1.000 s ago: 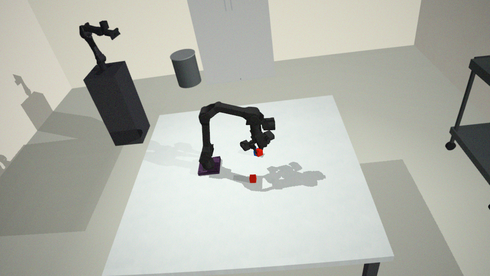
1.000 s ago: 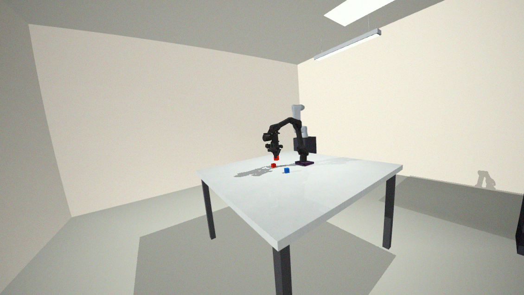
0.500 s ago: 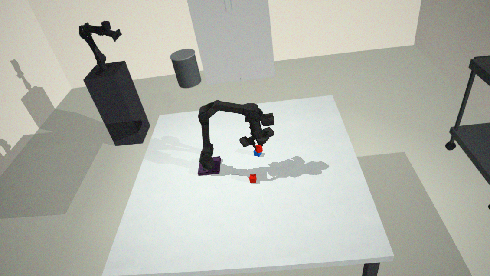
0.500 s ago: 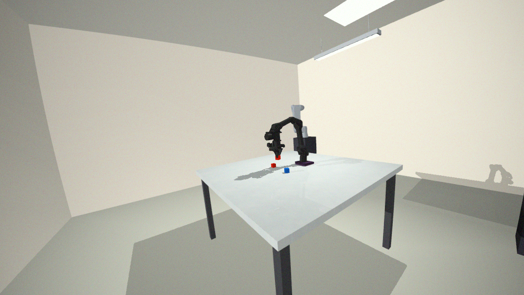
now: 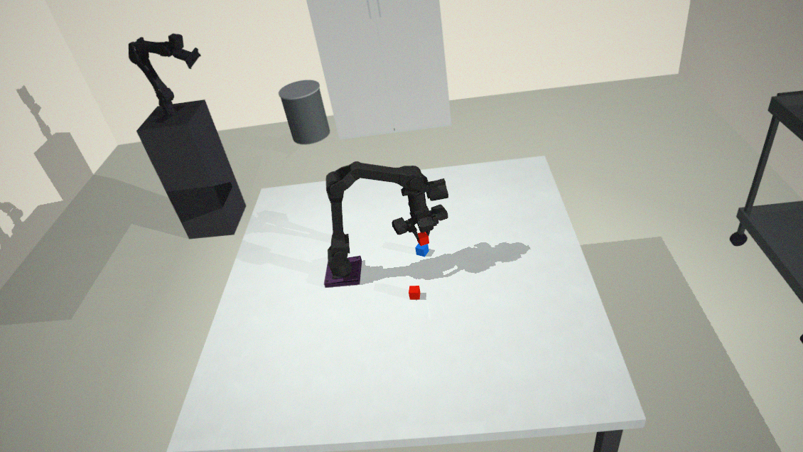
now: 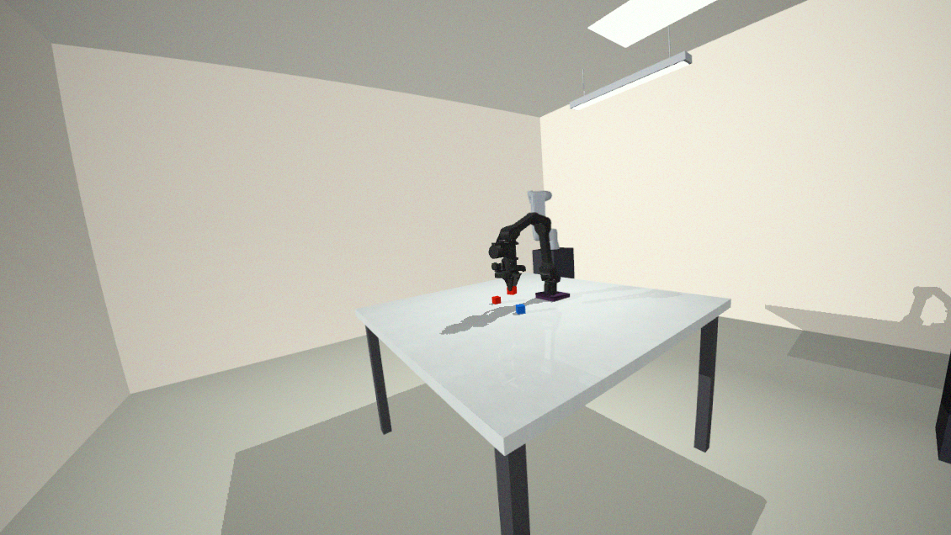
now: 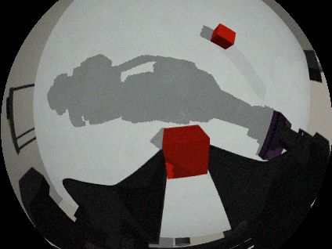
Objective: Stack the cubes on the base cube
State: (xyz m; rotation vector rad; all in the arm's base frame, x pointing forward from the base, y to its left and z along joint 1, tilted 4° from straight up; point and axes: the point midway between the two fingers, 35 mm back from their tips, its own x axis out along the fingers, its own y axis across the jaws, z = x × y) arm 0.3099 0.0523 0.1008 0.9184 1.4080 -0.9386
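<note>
My gripper [image 5: 422, 234] [image 6: 511, 287] [image 7: 185, 151] is shut on a red cube [image 5: 423, 239] [image 6: 512, 291] [image 7: 187, 156] and holds it in the air. The blue base cube [image 5: 421, 251] [image 6: 520, 309] stands on the table. In the top view the held cube overlaps its upper edge; in the exterior view the held cube appears higher and a little left. In the wrist view the held cube hides nearly all of the blue cube. The other red cube [image 5: 413, 292] [image 6: 496, 300] [image 7: 223, 36] stands apart on the table.
My arm's purple base plate [image 5: 354, 265] [image 6: 552, 297] [image 7: 273, 133] sits on the white table [image 5: 416, 381] [image 6: 532, 385]. Away from the table are another arm's dark pedestal [image 5: 174, 151], a grey bin [image 5: 305, 116] and a dark cart [image 5: 778, 241].
</note>
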